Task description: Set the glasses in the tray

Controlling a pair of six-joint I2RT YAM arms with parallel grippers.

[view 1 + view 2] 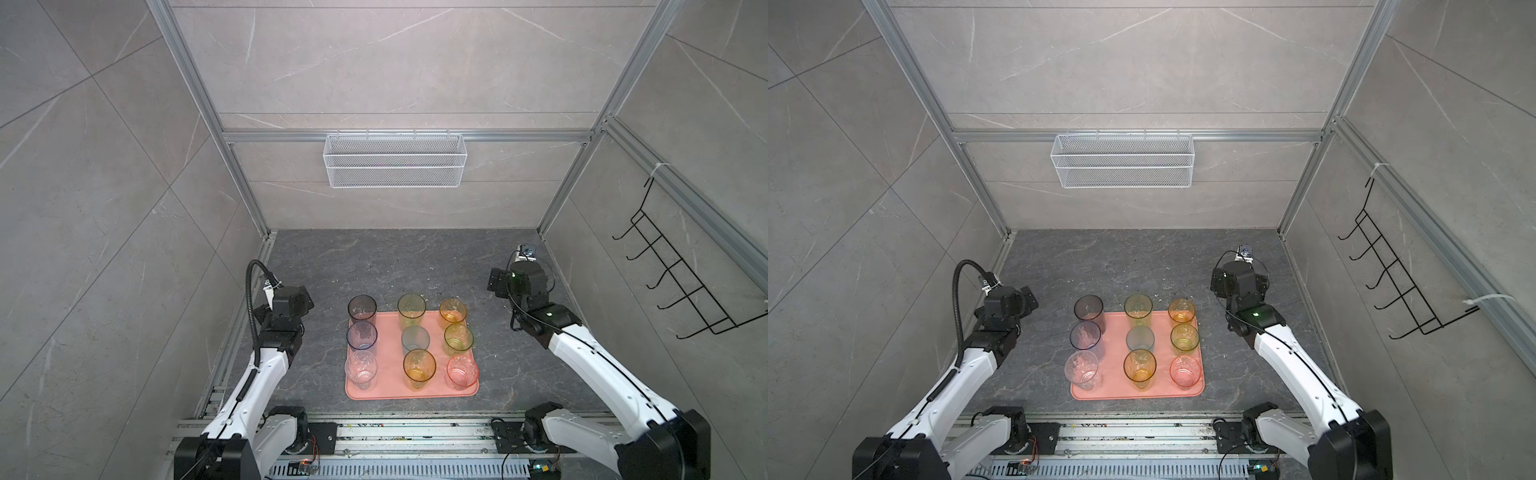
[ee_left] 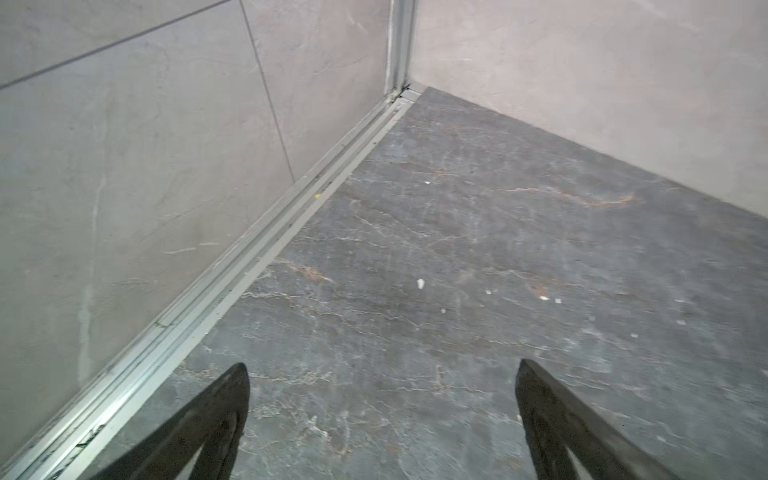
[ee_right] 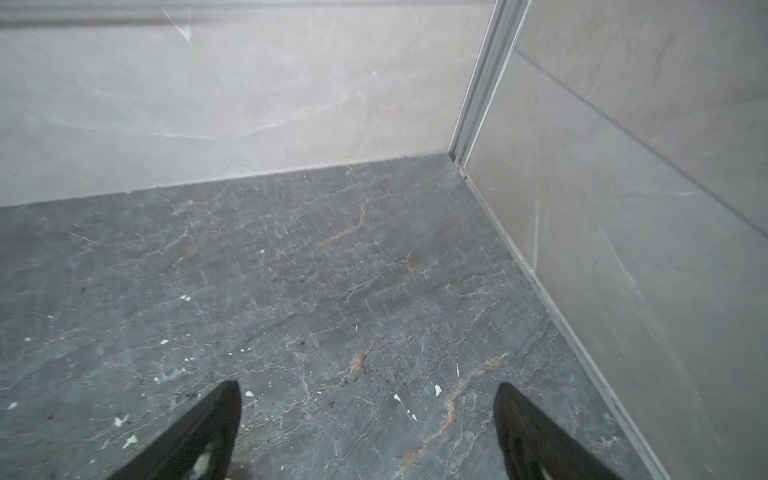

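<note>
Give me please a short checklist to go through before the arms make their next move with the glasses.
1. Left gripper open and empty: ok.
2. Right gripper open and empty: ok.
3. Both grippers apart from the tray: ok.
4. All nine glasses upright: ok.
5. Smoky grey glass, base fully inside the tray rim: cannot tell.

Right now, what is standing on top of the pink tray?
Nine upright tinted glasses stand on the tray, three rows of three. The back row covers part of its far rim.
</note>
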